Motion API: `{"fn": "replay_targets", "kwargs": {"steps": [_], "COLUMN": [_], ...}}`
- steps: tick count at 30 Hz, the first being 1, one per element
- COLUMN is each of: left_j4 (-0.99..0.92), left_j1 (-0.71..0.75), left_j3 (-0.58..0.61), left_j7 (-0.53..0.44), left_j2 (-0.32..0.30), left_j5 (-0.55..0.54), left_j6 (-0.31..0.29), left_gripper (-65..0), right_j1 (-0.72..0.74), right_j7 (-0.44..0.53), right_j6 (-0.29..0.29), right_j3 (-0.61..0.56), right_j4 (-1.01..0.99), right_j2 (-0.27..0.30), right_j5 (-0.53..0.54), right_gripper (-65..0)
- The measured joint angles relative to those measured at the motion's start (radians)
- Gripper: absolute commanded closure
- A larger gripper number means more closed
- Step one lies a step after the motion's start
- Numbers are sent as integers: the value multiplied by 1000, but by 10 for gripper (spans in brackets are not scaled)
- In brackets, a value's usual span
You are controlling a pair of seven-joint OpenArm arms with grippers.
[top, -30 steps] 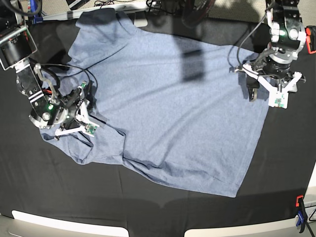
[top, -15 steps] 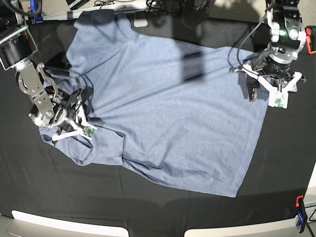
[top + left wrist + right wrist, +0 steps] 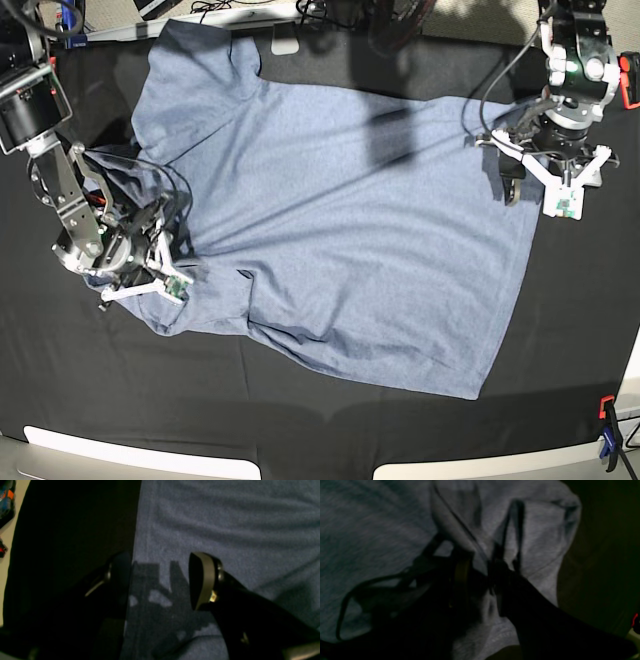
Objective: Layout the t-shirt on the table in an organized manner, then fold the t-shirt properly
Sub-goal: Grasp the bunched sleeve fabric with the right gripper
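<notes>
The blue-grey t-shirt [image 3: 340, 230] lies spread flat, plain side up, with shallow wrinkles. It rests diagonally on the black desk [image 3: 300, 420], one sleeve bunched.

surface: black-clothed table [image 3: 90, 400] | on it: blue-grey t-shirt [image 3: 340, 250] — spread flat, creased, one sleeve bunched

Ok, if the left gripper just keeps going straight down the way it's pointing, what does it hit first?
Most likely the t-shirt: the left gripper points down with jaws half open over the hem edge. One finger is above fabric, the other above the bare table. The gap beneath is hard to judge.
</notes>
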Motion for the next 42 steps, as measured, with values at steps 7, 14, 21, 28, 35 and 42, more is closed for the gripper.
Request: {"fn": "replay_targets", "kwargs": {"steps": [7, 14, 21, 28, 35, 42], "left_j4": [0, 0, 0, 0, 0, 0], "left_j1": [0, 0, 0, 0, 0, 0], "left_j3": [0, 0, 0, 0, 0, 0], "left_j7": [0, 0, 0, 0, 0, 0], "left_j2": [0, 0, 0, 0, 0, 0], "left_j5": [0, 0, 0, 0, 0, 0], "left_j6": [0, 0, 0, 0, 0, 0], "left_gripper": [-345, -345, -345, -345, -345, -345], "right_j1": [2, 42, 34, 34, 34, 64], "right_j7": [1, -16, -37, -45, 1, -3], "right_j6": [-23, -49, -48, -33, -30, -27], "right_j3": [0, 0, 0, 0, 0, 0], "right_j4": [0, -1, -60, -61, -127, -138], "right_j2": [0, 0, 1, 0, 0, -1], "right_j5": [35, 99, 97, 100, 106, 291], "right_gripper": [-170, -170, -170, -170, -239, -241]}}
